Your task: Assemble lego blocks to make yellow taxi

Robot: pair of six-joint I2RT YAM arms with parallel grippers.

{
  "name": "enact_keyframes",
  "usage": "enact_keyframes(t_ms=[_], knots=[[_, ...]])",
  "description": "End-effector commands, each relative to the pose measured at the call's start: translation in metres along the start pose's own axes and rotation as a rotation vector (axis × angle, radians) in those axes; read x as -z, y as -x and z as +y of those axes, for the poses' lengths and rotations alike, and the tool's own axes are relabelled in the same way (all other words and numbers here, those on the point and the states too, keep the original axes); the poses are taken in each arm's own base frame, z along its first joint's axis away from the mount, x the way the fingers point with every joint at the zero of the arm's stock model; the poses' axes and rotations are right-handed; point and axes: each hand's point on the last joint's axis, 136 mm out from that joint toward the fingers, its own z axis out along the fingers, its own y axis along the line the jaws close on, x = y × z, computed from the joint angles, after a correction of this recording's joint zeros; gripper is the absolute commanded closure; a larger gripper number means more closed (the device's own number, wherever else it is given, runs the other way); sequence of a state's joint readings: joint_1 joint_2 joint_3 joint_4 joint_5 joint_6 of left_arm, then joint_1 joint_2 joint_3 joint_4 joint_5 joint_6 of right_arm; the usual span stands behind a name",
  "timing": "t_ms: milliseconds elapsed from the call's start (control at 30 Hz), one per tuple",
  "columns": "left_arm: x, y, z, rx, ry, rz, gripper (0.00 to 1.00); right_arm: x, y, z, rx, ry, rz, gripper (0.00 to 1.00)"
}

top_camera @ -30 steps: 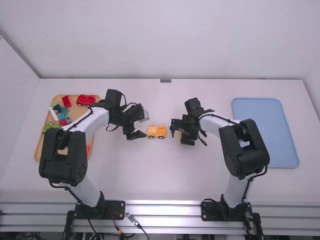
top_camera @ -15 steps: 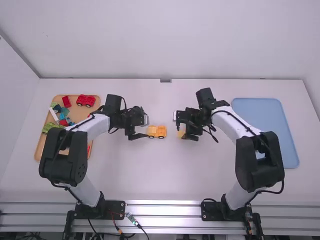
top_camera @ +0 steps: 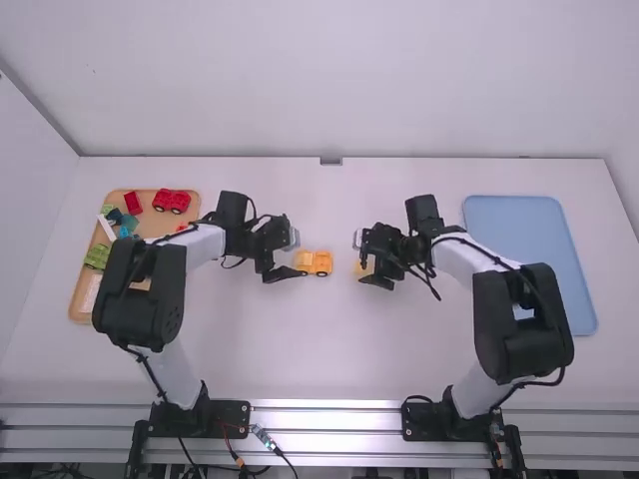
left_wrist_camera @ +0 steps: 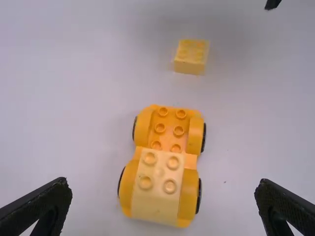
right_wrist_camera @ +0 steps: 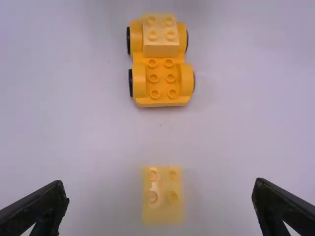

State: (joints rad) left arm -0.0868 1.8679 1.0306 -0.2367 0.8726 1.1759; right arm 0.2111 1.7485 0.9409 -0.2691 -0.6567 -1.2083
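My left gripper (top_camera: 284,267) is just left of the orange-yellow wheeled base (top_camera: 316,262) at mid-table; my right gripper (top_camera: 369,269) is over the loose pale yellow block (top_camera: 357,267). In the left wrist view, my left gripper (left_wrist_camera: 163,206) is open, with the wheeled base (left_wrist_camera: 189,162) between its fingers and a pale yellow block (left_wrist_camera: 158,189) mounted on one end. The loose block (left_wrist_camera: 191,57) lies apart from it. The right wrist view has my right gripper (right_wrist_camera: 160,206) open, the loose block (right_wrist_camera: 162,209) between its fingers, untouched, and the wheeled base (right_wrist_camera: 163,101) farther off.
A wooden tray (top_camera: 82,304) at the left holds a red wheeled base (top_camera: 171,201), a green piece (top_camera: 97,256) and several other blocks. The left arm reaches over that tray. A blue tray (top_camera: 529,225) lies at the right, partly beneath the right arm.
My right gripper has risen a little and turned, staying over nearly the same spot. The left gripper has shifted slightly right, toward the wheeled base.
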Motion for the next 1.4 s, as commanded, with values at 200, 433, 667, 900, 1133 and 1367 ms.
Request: enact_keyframes(t_ms=[200,433,667,900,1133,1367], knots=[[-0.008,0.007,0.004,-0.117,-0.063,-0.1,0.01,-0.004,-0.009,0.003,-0.028,-0.052,-0.048,0.01],[-0.012,0.003,-0.001,-0.13,-0.065,-0.122,0.01,-0.001,-0.019,0.011,-0.02,-0.081,-0.135,0.01],[-0.012,0.002,-0.001,-0.124,-0.063,-0.119,0.01,-0.004,-0.031,-0.006,-0.077,-0.088,-0.119,0.01],[-0.012,0.003,0.002,-0.099,-0.054,-0.121,0.01,-0.021,-0.037,-0.021,-0.163,-0.041,-0.113,0.01],[-0.012,0.002,0.002,-0.092,-0.054,-0.117,0.01,-0.019,-0.038,-0.012,-0.064,0.005,-0.09,0.01],[-0.012,0.002,0.001,-0.084,-0.059,-0.116,0.01,-0.041,-0.049,-0.023,-0.083,-0.014,-0.113,0.01]])
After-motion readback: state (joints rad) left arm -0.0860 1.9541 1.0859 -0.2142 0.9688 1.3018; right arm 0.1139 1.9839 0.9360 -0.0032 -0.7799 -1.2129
